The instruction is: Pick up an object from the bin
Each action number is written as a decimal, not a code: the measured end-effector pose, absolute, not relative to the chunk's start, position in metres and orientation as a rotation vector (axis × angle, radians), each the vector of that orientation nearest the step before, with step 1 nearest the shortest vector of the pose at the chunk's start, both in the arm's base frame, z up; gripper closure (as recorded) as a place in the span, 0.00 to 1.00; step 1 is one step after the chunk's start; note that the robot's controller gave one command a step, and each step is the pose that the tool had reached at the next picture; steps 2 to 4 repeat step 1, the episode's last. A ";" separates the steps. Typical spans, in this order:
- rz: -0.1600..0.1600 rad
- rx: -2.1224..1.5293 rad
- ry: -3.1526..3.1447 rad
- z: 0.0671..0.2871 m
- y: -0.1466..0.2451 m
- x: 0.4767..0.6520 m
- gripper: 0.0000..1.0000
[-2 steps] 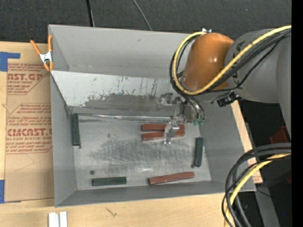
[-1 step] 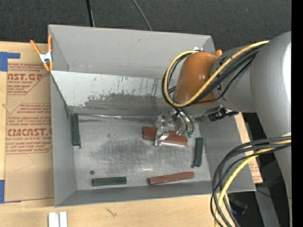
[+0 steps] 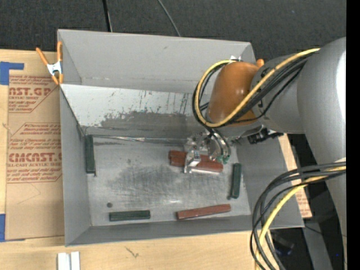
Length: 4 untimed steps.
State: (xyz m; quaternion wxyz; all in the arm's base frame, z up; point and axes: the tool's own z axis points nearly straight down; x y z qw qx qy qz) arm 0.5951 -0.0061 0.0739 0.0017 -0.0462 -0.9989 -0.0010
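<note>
We see a dark green bar (image 3: pixel 89 155) at left, a second green bar (image 3: pixel 130 215) at front, a third green bar (image 3: pixel 234 181) at right, and a red-brown bar (image 3: pixel 203 211) nearby.

Dark carpet (image 3: pixel 225 10) lies behind a pale wooden tabletop (image 3: pixel 169 257).

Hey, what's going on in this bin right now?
A robot arm reaches into the grey bin from the right. Its claw is down at a reddish-brown bar lying right of the bin's middle; I cannot tell whether it has gripped it. A second reddish-brown bar lies by the near wall. Three dark green bars lie apart: left green bar, near green bar, right green bar.
</note>
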 end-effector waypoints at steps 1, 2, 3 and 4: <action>0.002 0.584 -3.093 0.205 -0.007 0.568 1.00; 0.002 0.584 -3.093 0.205 -0.007 0.568 1.00; 0.002 0.584 -3.093 0.205 -0.007 0.568 1.00; 0.002 0.584 -3.093 0.205 -0.007 0.568 1.00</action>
